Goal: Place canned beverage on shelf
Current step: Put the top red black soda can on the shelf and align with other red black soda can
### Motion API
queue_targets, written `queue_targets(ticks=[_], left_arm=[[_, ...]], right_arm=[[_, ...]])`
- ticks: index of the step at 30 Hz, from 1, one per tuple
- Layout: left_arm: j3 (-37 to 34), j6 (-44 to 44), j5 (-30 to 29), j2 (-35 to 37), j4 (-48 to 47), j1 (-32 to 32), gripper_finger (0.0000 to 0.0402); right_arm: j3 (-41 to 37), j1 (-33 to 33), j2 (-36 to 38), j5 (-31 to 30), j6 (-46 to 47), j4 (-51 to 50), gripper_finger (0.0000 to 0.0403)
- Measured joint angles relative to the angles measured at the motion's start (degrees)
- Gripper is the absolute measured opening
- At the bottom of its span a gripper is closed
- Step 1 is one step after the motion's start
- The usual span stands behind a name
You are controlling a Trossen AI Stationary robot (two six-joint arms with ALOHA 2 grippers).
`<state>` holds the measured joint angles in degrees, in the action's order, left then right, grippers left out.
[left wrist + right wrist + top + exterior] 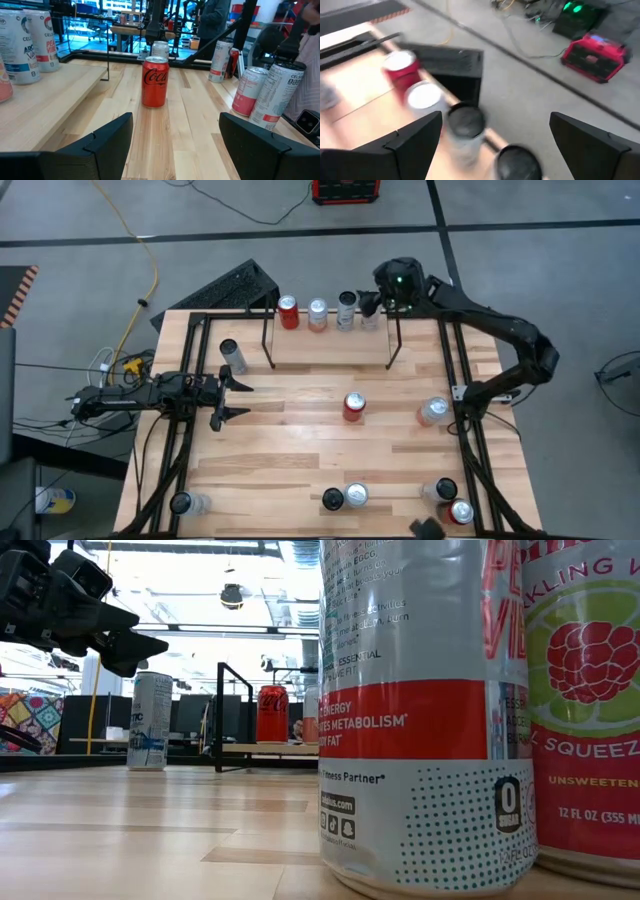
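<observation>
Left gripper [232,398]: seen at the left side of the light wooden slatted table [300,450], dark fingers spread apart, nothing held between them. A slim silver can [232,355] is placed just beyond it, near the left black tubular rail frame [185,370].

Low black thin-wire shelf [330,340]: set at the table's far edge, between the two rail frames. Along its back a row is formed, left to right, by a red can [288,312], a silver can [317,314], a dark-topped silver can [346,310] and a fourth can [369,314] at the right end, directly under the right arm.

Red cola can [353,407]: stood upright on open table, in front of the shelf and well apart from it; in the left wrist view it [154,81] is seen straight ahead of the spread fingers [102,142].

Right gripper [380,305]: held above the shelf's right end, fingers wide apart, nothing gripped; in the right wrist view the can tops are seen below the gap.

Pale pink-and-silver can [433,412]: beside the right rail frame.

Front edge: further cans are grouped there, among them a silver-topped can [355,496] and a red can [460,512].
</observation>
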<state>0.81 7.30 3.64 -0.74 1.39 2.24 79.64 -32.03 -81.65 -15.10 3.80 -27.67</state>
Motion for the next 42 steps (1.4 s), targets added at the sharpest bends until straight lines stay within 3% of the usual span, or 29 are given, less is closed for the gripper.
queue_targets(ticks=[9, 12, 17, 23, 33, 42], left_arm=[[0.01, -0.01, 0.0, -0.01, 0.01, -0.01, 0.0282], [0.01, 0.01, 0.0, 0.0, 0.01, 0.0, 0.0282], [0.01, 0.0, 0.0, 0.0, 0.0, -0.01, 0.0282], [0.01, 0.01, 0.0, -0.01, 0.0, 0.0, 0.0282], [0.01, 0.01, -0.02, -0.01, 0.02, 0.0, 0.0282], [0.01, -0.01, 0.0, -0.01, 0.0, 0.0, 0.0282]], right_arm=[[5.43, 18.62, 0.03, 10.23, 9.59, -13.49, 0.0397], [5.39, 25.96, -0.25, 10.56, 12.42, -15.83, 0.0397], [1.69, 37.31, -2.48, 0.9, 17.62, -15.76, 0.0397], [-3.11, 44.29, -5.52, -13.62, 30.08, -15.64, 0.0397], [-5.78, 47.18, -8.47, -15.4, 42.3, -17.1, 0.0397], [-5.98, 52.35, -8.69, -26.26, 45.23, -18.1, 0.0397]])
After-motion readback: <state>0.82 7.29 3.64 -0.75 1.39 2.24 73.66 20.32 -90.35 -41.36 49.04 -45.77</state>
